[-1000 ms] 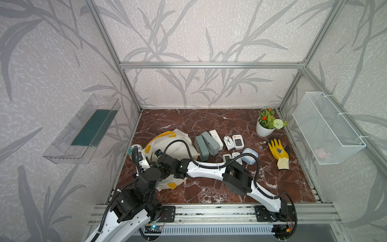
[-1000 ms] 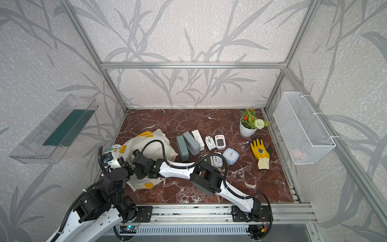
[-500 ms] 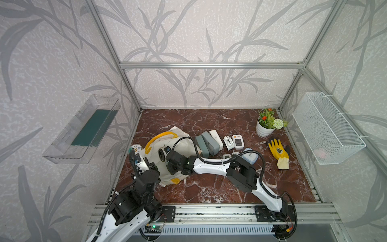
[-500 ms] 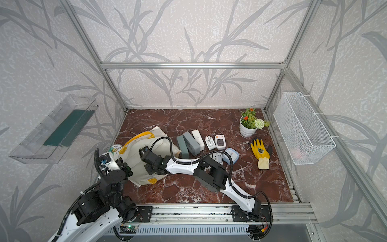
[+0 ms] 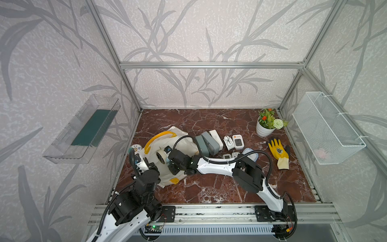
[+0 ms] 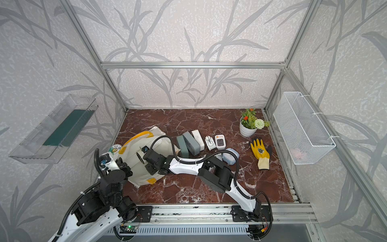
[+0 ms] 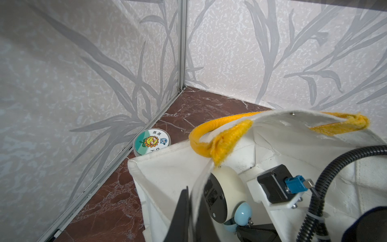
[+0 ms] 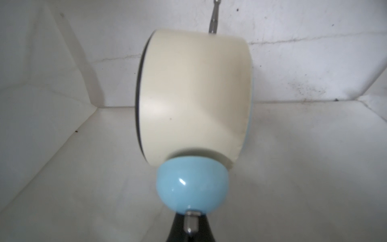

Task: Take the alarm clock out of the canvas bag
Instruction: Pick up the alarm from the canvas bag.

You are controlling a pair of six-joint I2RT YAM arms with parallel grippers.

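left gripper: clamped on the rim of the canvas bag. You can see the cloth edge pinched between its two black fingers, and the mouth of the bag stands open right next to it.

right gripper: reaching in through the bag's mouth and pinched tight on the alarm clock. The fingertips are on the little metal stud poking out of the pale blue bell.

alarm clock: round cream body, dark on one flat side, sitting straight off the right gripper's fingertips. It's inside the bag, with white canvas all around it in the right wrist view. Can't tell if it touches the cloth under it. In both top views it shows in the bag's mouth, between the two grippers.

canvas bag: slumped on the marble table. A yellow handle arches just past the left gripper's fingers, above the clock.

round tin: sunflower sticker on the lid, on the far side of the bag's rim from the left gripper. It's just beside the bag and up against the wall rail.

grey cases: back along the right arm, behind the right gripper's wrist and just beside the bag.

yellow glove and potted plant: way off on the right arm's side, well apart from both grippers.
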